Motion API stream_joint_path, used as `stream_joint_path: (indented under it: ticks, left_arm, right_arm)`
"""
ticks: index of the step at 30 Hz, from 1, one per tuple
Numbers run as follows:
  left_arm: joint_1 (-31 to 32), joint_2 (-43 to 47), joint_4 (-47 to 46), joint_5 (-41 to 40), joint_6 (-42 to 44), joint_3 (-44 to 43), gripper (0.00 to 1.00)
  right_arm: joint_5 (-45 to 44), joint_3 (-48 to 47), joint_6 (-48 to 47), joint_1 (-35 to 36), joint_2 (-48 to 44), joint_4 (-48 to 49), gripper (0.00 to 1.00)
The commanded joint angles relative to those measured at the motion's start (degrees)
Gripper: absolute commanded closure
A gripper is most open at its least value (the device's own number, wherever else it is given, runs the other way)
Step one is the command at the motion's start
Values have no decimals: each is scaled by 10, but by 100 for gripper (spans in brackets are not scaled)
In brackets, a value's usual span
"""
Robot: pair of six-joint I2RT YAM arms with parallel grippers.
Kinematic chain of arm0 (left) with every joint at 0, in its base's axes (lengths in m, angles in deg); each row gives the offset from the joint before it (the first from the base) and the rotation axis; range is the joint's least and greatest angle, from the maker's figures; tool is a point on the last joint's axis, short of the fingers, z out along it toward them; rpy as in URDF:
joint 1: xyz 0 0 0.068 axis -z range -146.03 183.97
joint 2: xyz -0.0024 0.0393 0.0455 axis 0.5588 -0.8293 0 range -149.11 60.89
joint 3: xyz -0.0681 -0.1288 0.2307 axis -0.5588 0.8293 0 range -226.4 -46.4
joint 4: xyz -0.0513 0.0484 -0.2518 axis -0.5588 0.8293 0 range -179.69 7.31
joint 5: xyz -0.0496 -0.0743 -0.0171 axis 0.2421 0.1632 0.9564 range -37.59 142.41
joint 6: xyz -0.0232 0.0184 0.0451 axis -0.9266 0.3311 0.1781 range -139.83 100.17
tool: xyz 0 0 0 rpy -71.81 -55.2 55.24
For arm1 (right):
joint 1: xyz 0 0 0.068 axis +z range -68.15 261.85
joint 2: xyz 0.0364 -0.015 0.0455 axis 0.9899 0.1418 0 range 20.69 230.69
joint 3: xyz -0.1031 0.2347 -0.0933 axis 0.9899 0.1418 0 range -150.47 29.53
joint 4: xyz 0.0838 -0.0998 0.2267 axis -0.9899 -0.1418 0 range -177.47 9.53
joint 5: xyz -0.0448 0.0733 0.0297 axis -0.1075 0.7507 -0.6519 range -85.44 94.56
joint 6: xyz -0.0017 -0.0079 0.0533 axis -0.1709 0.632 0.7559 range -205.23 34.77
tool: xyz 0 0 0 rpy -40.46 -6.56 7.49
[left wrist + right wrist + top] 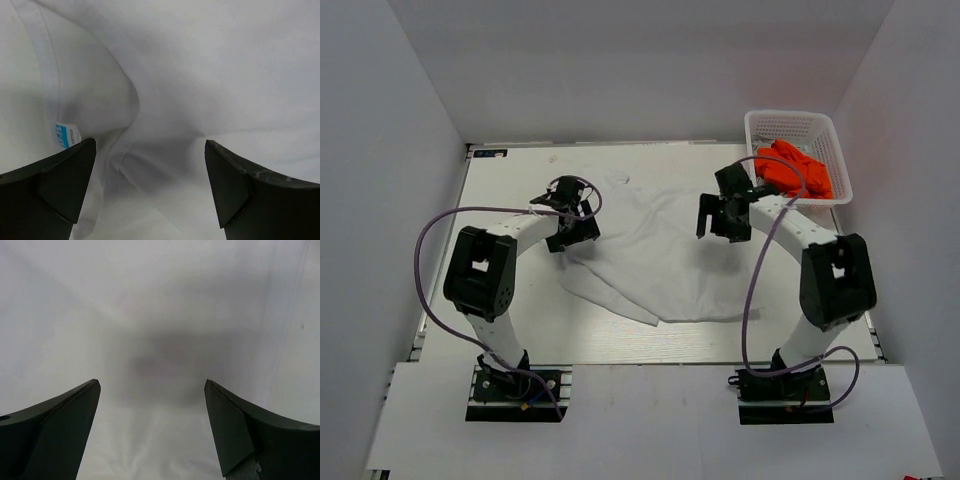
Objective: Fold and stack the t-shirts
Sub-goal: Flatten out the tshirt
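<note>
Cloth of the white t-shirt (665, 255) lies spread and rumpled over the middle of the surface (520, 330), its lower edge running to a point toward the near side. In the left wrist view the same white t-shirt (210, 70) shows soft folds, a stitched hem along the upper left and a small blue-and-white label (64, 135) just beside the left finger. The orange t-shirt (798, 168) sits bunched inside the white lattice basket (790, 122) at the far right corner, well apart from the white one.

The left gripper (576, 232) hangs over the left edge of the white t-shirt; its wrist view shows the left gripper (150, 145) with jaws spread wide and only cloth beneath, nothing pinched. The right gripper (720, 225) hangs over the shirt's right side, between the shirt and the basket. Its wrist view is blurred, yet the right gripper (152, 385) plainly stands wide apart above pale cloth, holding nothing.
</note>
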Motion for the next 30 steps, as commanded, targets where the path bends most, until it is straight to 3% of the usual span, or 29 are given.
stream_joint_path:
  ticks: [1,7,15,22,26,30]
  left_arm:
    - [-9,-32,20,-43,13,-33,0]
    - [-22,-121,47,-65,13,-116,0]
    - [-63,-226,54,-101,57,-219,0]
    - [-92,-280,14,-25,151,-370,0]
    - [-92,-283,38,1,194,-485,0]
    - [-78,-204,39,14,208,-456,0]
  right_arm:
    - [-23,-58,-23,-3,55,53,10]
    - [-45,-122,-24,-8,168,81,10]
    - [-11,-245,-25,-28,301,90,10]
    - [29,-401,-71,-41,410,104,10]
    - [33,-464,-156,-21,385,89,10]
    - [26,-365,-222,6,258,135,10]
